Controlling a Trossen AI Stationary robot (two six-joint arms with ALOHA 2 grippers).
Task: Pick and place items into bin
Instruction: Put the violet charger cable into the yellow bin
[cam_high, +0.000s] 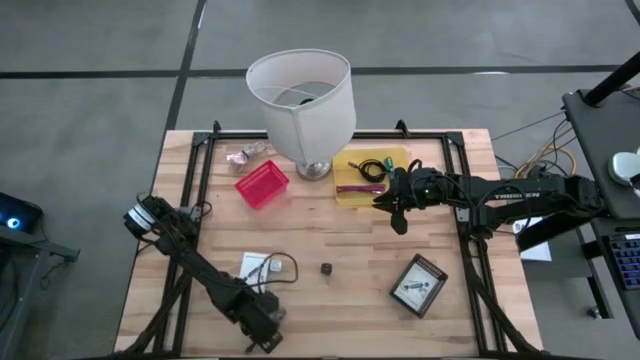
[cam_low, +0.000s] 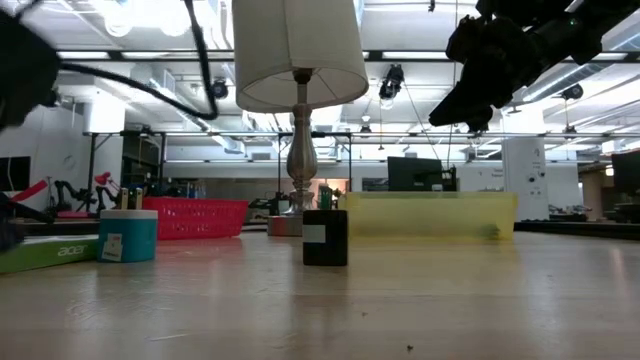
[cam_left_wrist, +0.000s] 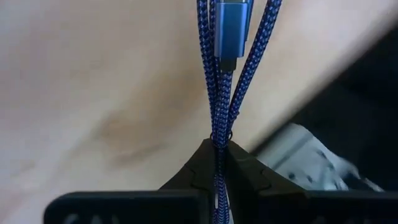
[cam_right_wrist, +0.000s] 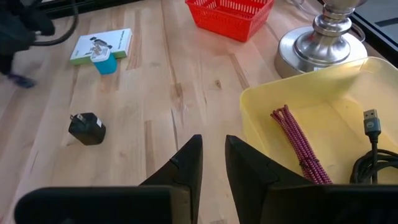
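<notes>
- Braided blue cable (cam_left_wrist: 217, 93), folded into several strands with a blue metal plug at one end, runs straight out from the left gripper (cam_left_wrist: 216, 144); the fingers are clenched on the bundle, so the grasp looks made and the lift already begun.
- Left gripper (cam_high: 262, 325) sits low at the near table edge, with a white-and-green flat box (cam_high: 257, 266) just ahead of it and the table's front rim close behind.
- Small black cube-shaped wall charger (cam_right_wrist: 87, 128) stands alone on the bare wood, ahead and to one side of the right gripper (cam_right_wrist: 212, 155), well apart from both arms.
- Right gripper (cam_high: 398, 208) hangs above the table beside the shallow yellow plastic bin (cam_high: 395, 157); its fingers stand slightly apart with nothing between them, which suggests a drop-off just finished.
- Inside the yellow bin lie a bundle of purple-red braided cable (cam_right_wrist: 300, 142) and a coiled black cable (cam_right_wrist: 372, 160).
- Judged next move: carry the blue cable across the table to the bin, high enough that the hanging strands clear its wall.
- Open room: the central boards are bare except for the charger. The white-shaded lamp with a silver base (cam_high: 305, 105) and the red mesh plastic basket (cam_high: 262, 184) crowd the bin's left side.
</notes>
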